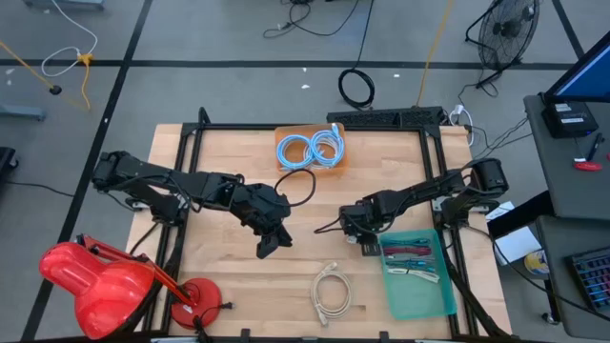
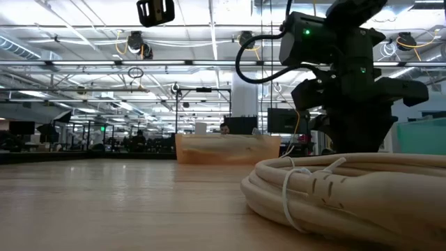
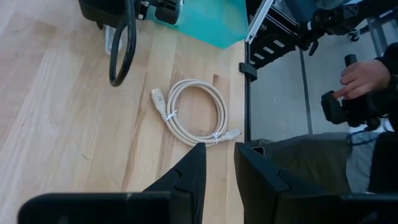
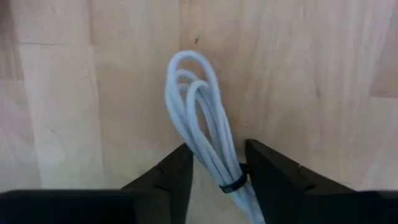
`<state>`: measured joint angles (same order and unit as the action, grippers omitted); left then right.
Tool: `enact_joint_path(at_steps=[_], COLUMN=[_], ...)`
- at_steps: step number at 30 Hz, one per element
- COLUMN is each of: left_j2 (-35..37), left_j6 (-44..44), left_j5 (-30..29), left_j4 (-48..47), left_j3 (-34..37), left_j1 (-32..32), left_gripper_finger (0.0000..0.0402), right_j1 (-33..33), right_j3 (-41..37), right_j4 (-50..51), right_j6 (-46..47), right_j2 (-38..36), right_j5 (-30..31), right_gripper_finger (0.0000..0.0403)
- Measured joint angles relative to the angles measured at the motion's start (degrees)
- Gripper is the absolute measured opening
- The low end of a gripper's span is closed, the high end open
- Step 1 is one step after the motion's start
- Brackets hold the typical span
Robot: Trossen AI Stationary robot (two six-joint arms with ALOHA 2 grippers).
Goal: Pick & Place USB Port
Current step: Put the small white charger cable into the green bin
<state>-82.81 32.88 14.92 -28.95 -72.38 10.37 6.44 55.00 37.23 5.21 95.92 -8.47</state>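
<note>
Cream cable coil (image 2: 348, 192) foremost; white cable (image 4: 205, 124) between right gripper (image 4: 217, 171) fingers

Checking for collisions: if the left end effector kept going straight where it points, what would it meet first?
Probably the coiled beige cable lying on the table, straight ahead of the left end effector; depth is unclear.

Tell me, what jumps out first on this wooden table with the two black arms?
A bright red plastic object sits at the table's front left corner. The right gripper has a bundled white cable between its fingers near the teal tray, and a coiled beige cable lies at front centre.
</note>
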Motion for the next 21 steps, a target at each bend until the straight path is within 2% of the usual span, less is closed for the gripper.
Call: enact_joint_path(at_steps=[8, 12, 15, 18, 21], left_j2=[0.0, 0.0, 0.0, 0.0, 0.0], left_j6=[-0.46, -0.55, -0.64, -0.7, -0.85], left_j5=[-0.4, -0.42, -0.42, -0.42, -0.12], left_j4=[0.48, 0.55, 0.52, 0.5, 0.5], left_j3=[-0.02, -0.02, -0.02, -0.02, -0.02], left_j1=[-0.13, -0.13, -0.13, -0.13, -0.13], left_gripper_finger=[0.0085, 0.0085, 0.0085, 0.0085, 0.0085], right_j1=[-0.52, -1.27, -0.75, 1.52, 4.94], right_j3=[10.9, 18.53, 24.9, 29.38, 30.54], right_j4=[3.86, 8.22, 15.38, 23.01, 26.1], right_j6=[0.16, 1.45, 2.91, 4.32, 8.1], right_j2=[0.13, 0.13, 0.12, -0.14, -2.43], right_j5=[3.92, 4.0, 3.83, 0.92, -2.43], right_gripper_finger=[0.0014, 0.0026, 0.0032, 0.0018, 0.001])
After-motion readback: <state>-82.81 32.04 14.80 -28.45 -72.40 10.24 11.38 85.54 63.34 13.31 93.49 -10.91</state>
